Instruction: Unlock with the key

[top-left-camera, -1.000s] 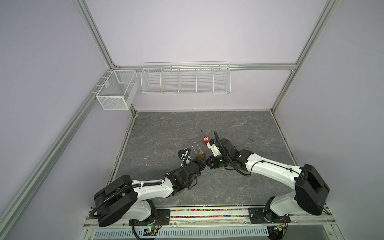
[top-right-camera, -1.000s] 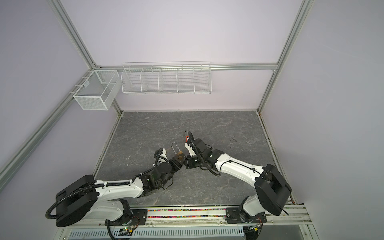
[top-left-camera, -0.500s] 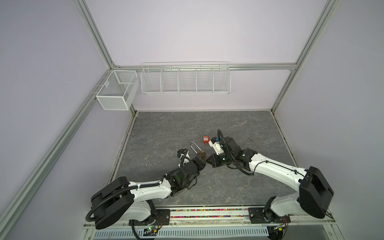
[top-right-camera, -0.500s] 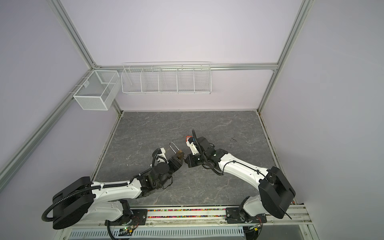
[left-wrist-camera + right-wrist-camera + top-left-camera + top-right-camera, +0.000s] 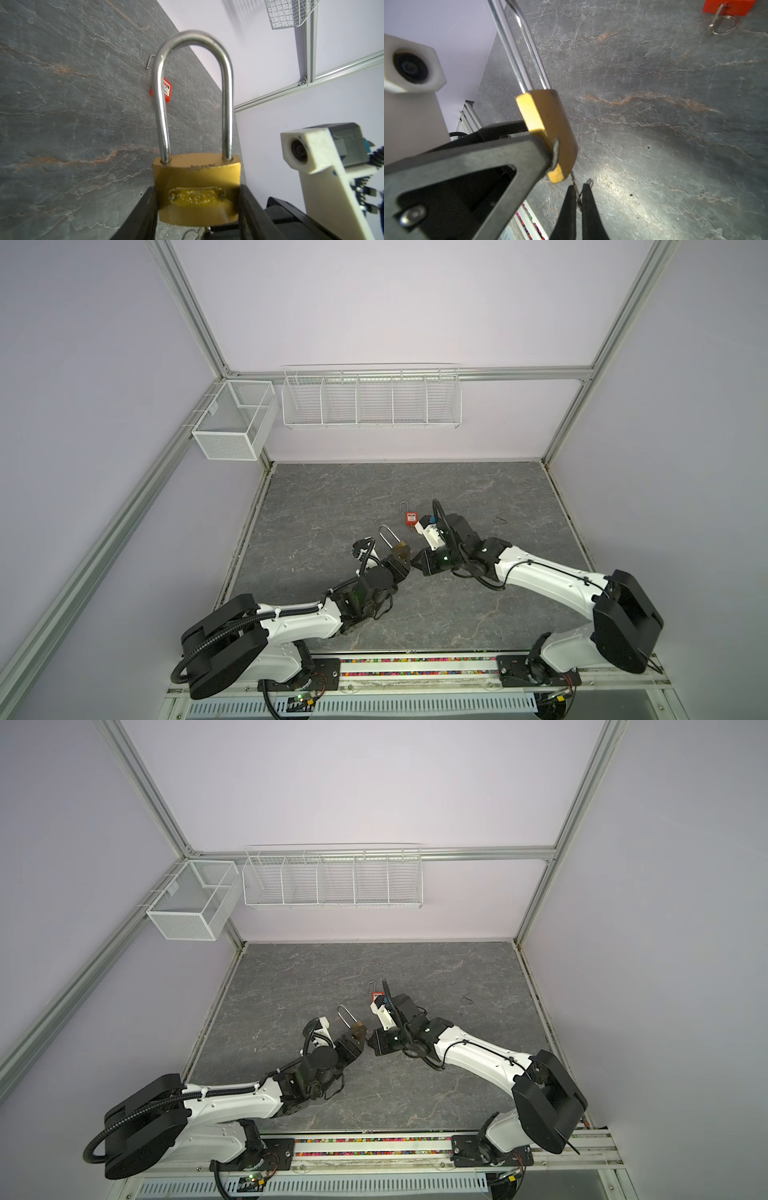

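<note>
Right wrist: two padlocks [image 5: 548,128] [image 5: 729,6], two keys [image 5: 574,182] [image 5: 716,18]

Padlock [image 5: 197,187] body brass-look metal, dull satin, scuffed along the top edge; shackle [image 5: 226,93] polished steel, glossy; key [image 5: 575,185] thin bare metal. Desk [image 5: 62,124] dark grey stone-look, matt, slightly rough, rust veins. Small lock [image 5: 168,90] smooth red plastic; left tool [image 5: 400,559] black plastic, matt, grainy; wire rack [image 5: 372,406] white-coated.

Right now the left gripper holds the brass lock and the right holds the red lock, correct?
No: the right gripper holds a key; the red lock lies on the table (right wrist view). The left gripper holds the brass lock.
</note>
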